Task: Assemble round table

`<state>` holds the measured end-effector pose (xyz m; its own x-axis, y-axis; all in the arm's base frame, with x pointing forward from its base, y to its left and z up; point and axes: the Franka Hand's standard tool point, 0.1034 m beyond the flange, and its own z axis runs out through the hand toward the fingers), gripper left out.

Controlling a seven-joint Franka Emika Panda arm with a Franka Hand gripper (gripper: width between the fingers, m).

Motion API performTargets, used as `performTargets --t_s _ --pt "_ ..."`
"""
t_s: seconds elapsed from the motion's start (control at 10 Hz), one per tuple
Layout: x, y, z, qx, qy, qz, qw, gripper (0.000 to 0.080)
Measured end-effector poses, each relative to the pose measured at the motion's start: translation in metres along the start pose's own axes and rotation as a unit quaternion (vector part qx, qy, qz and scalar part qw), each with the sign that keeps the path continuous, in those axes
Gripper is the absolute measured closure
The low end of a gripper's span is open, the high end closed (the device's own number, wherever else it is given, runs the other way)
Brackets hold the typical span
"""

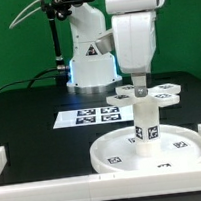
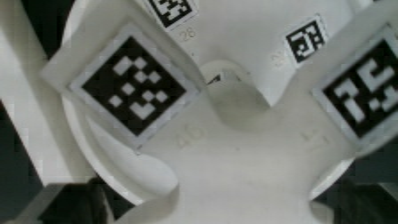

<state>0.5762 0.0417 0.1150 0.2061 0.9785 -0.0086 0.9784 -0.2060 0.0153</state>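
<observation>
The marker board (image 1: 93, 115) lies flat on the black table (image 1: 30, 116), off toward the exterior view's left of the gripper (image 1: 138, 88) and lower down. Straight below the gripper stands the short post (image 1: 147, 127), upright in the hub of the big rimmed disc (image 1: 119, 152), which rests on the table near the front rail (image 1: 58, 189). The lobed cross piece (image 1: 148, 93) sits level on top of the post, right at the fingertips; its tagged lobes spread out to either side of the gripper, the farthest reaching toward the exterior view's right. In the wrist view the cross piece (image 2: 214, 120) fills the frame, very close under the camera.

The jaws stand wide apart, with nothing clamped between them. Judging by this, the cross piece is being fitted onto the post. The next move probably calls for gripping the piece squarely and turning it tight without tilting the post.
</observation>
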Motion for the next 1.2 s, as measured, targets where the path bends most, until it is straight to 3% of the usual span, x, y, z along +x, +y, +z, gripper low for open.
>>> performTargets --t_s 1.2 --pt "0.0061 -0.0035 0.0033 0.003 -0.001 0.074 0.997 0.0151"
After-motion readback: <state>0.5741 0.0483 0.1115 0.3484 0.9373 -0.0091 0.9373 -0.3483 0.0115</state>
